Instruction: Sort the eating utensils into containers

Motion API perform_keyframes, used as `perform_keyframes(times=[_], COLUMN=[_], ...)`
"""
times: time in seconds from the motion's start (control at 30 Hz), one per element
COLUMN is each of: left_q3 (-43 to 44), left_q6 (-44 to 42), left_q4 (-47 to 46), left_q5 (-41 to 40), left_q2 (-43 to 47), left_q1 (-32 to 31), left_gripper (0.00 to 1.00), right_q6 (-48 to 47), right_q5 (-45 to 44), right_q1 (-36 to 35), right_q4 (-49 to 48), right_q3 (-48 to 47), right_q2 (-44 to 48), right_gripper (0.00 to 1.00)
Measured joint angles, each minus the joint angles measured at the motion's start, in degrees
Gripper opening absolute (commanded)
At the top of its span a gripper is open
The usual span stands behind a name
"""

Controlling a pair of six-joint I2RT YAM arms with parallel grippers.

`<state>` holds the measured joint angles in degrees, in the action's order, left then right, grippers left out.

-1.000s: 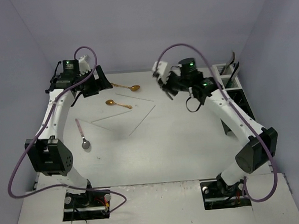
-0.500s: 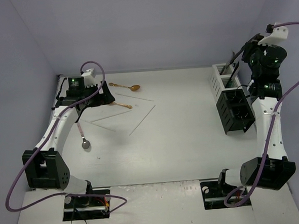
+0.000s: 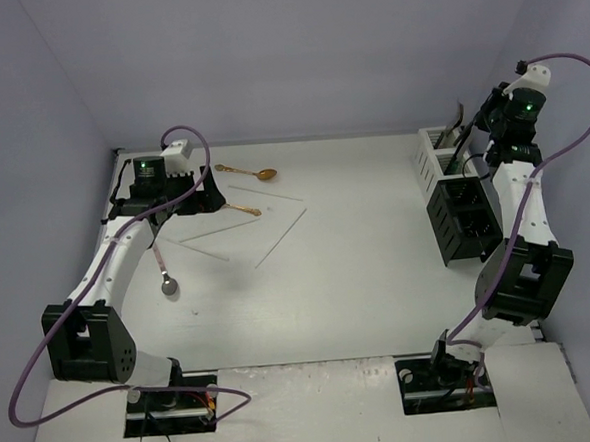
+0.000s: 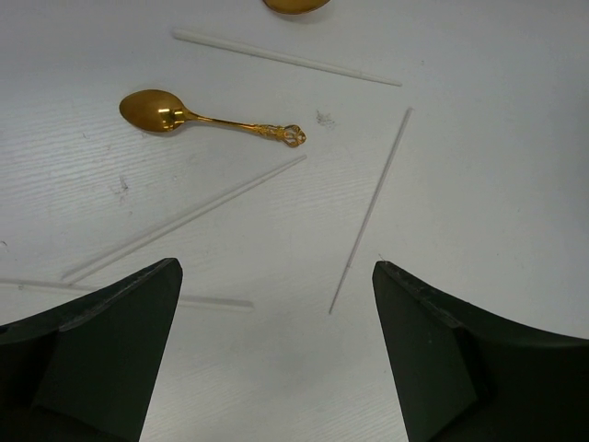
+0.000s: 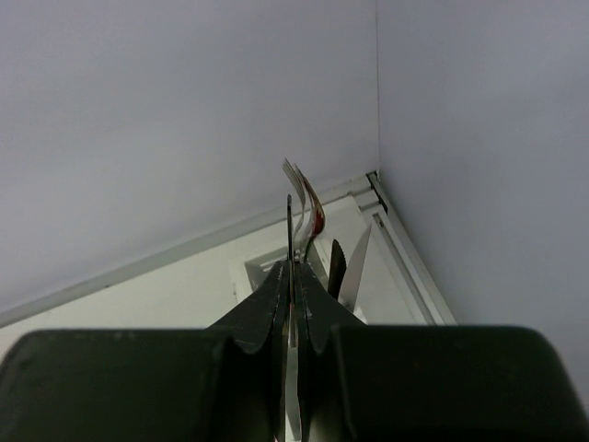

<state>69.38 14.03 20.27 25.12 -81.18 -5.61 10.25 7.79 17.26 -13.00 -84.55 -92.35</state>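
Observation:
My left gripper (image 3: 188, 195) (image 4: 276, 265) hangs open above the table's far left, with nothing between its fingers. Beyond its tips lie a gold spoon (image 4: 161, 110) (image 3: 236, 207) and several pale chopsticks (image 4: 373, 207) (image 3: 281, 235). A second gold spoon (image 3: 252, 172) lies farther back. Nearer, a pink-handled spoon (image 3: 162, 264) rests on the table. My right gripper (image 3: 481, 124) (image 5: 293, 267) is raised at the far right, above the white container (image 3: 439, 152). It is shut on a slim utensil (image 5: 289, 230) seen edge-on. Forks (image 5: 296, 180) and knives (image 5: 359, 258) stand in that container.
The black slotted container (image 3: 463, 221) stands just in front of the white one, along the right wall. Grey walls close in the table on the left, back and right. Purple cables loop over both arms.
My right arm has swung from the table's middle to the far right corner, staying shut. The left gripper has shifted slightly over the chopsticks and stays open.

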Motion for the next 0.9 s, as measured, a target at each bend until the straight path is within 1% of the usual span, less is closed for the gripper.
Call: perform_keyframes(times=[0.13,0.47,0.7,0.73,0.8,0.83,0.87,0.9], left_q3=[0.0,0.04,3.11,3.22,3.23,3.23,3.2,3.03], left_q6=[-0.94,-1.89,-3.59,-3.83,-4.32,-4.51,-4.63,-4.64], left_q4=[0.03,0.34,4.11,4.41,5.12,5.42,5.56,5.63], left_q5=[0.0,-1.07,-3.44,-4.03,-5.24,-5.79,-6.34,-6.96], left_q2=[0.02,-1.37,-4.17,-4.24,-4.19,-4.16,-4.06,-3.84], left_q1=[0.0,0.0,0.0,0.0,0.11,0.15,0.31,0.46], left_gripper=[0.83,0.83,0.83,0.83,0.83,0.83,0.83,0.83], right_q6=[-0.58,-3.01,-3.39,-3.39,-3.37,-3.35,-3.43,-3.55], right_q5=[0.29,0.76,1.94,2.16,2.68,3.0,3.16,3.43], right_q1=[0.02,0.02,0.02,0.02,0.02,0.02,0.02,0.02], right_q4=[0.0,-0.99,-1.32,-1.32,-1.32,-1.32,-1.38,-1.4], right_q3=[0.02,1.68,2.5,2.71,3.38,3.82,4.12,4.34], right_q2=[-1.85,-3.0,-6.44,-6.76,-7.11,-7.19,-7.19,-7.19], right_gripper=[0.0,0.0,0.0,0.04,0.25,0.3,0.41,0.49])
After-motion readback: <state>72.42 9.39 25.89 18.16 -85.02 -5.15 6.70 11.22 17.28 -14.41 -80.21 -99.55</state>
